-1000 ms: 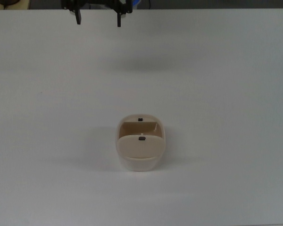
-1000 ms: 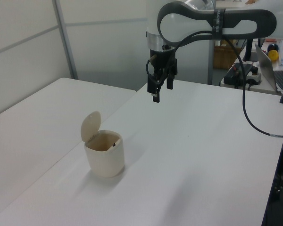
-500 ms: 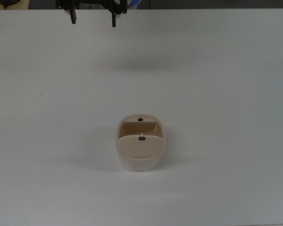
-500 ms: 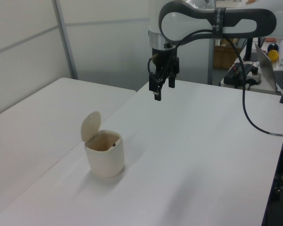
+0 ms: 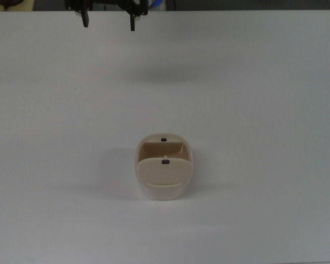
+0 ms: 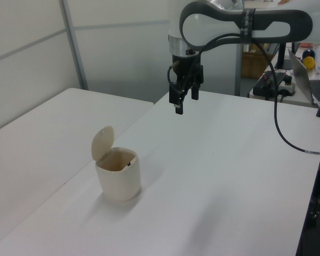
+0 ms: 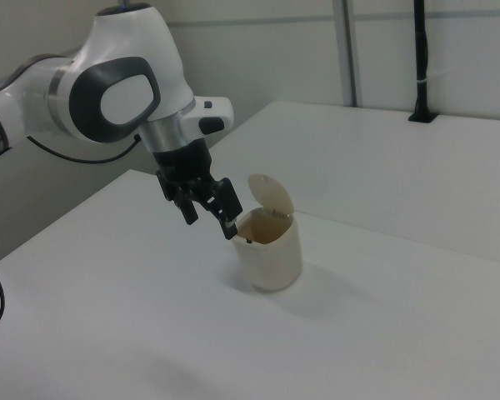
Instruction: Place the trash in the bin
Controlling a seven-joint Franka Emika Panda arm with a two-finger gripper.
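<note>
While the gripper [image 6: 182, 101] hangs high over the far part of the table [image 6: 218, 176], its two fingers stand apart with nothing between them. No wad of paper shows on the table in any of the three views, and the fingers carry none. The bin [image 6: 118, 173] stands upright near the middle of the table with its flap [image 6: 102, 142] tipped up and its mouth open. From these angles its inside looks tan and shadowed, and whether the trash lies in there cannot be told.

Judging by the empty fingers and the bare tabletop, the drop seems most likely done and the arm is at the clearing-away stage. If so, the next move calls for little more than keeping high and away from the raised flap.

Room is plentiful. The bin is the only thing on the white surface and sits well apart from every table edge. In the top view the gripper [image 5: 109, 15] is at the upper edge of the table, well apart from the bin [image 5: 163, 168]. In the left view, a laptop [image 6: 309, 80] and cables [image 6: 280, 128] crowd the far right edge, so that side gives less free room.
</note>
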